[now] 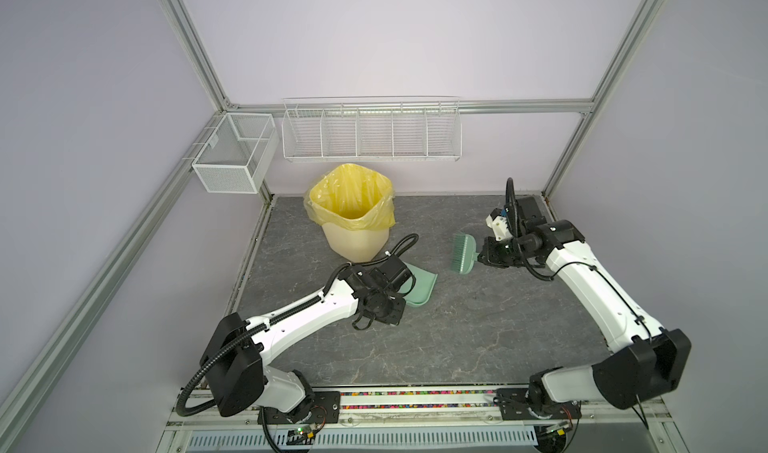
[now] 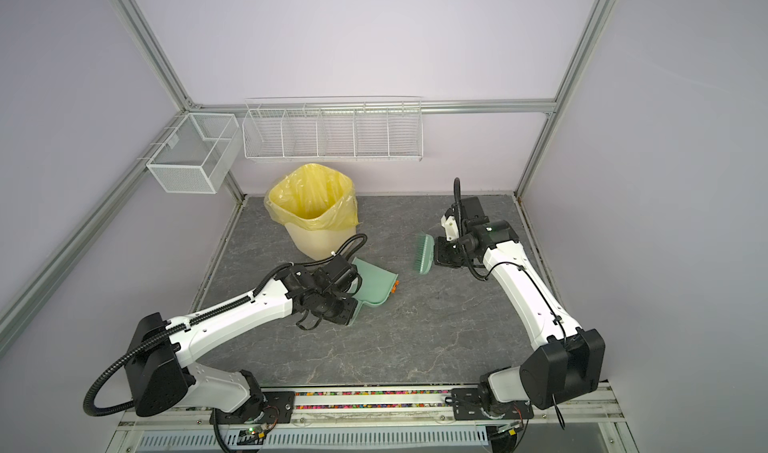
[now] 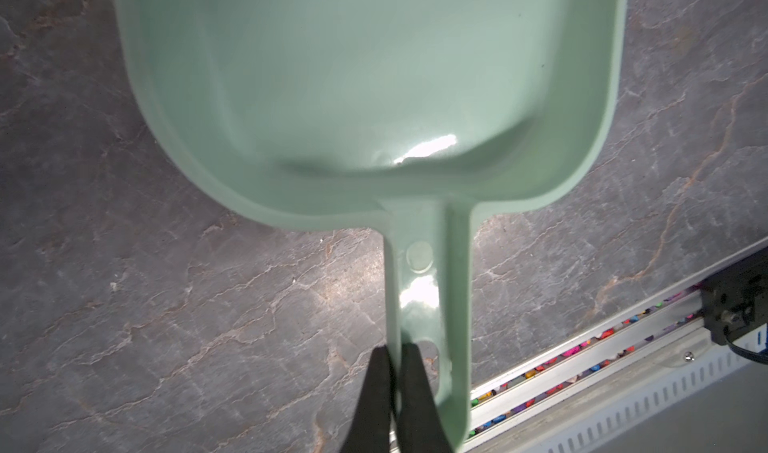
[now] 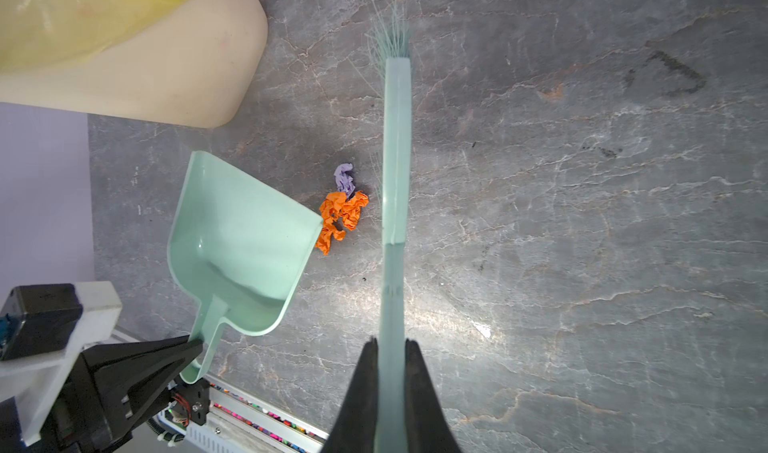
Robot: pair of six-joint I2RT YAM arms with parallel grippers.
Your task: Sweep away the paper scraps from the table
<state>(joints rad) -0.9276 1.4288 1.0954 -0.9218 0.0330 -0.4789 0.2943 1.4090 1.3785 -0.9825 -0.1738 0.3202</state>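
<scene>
Several paper scraps [image 4: 341,216] lie well apart from fingers [image 4: 365,388].

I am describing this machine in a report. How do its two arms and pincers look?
The left arm and right arm have white rounded shells and black joints. A black ribbed hose runs along the left arm; a thin black cable runs along the right. The left pincer and right pincer have black tapering fingers.

The left arm [image 1: 307,318] and the right arm [image 1: 582,280] have white shells and big black joints; a black bumpy hose [image 1: 399,245] runs along the left one; thin black wires [image 1: 615,291] hug the right; the left tool [image 3: 395,349] and the right tool [image 4: 392,343] each end in two black pointy fingers [image 4: 365,388].
</scene>
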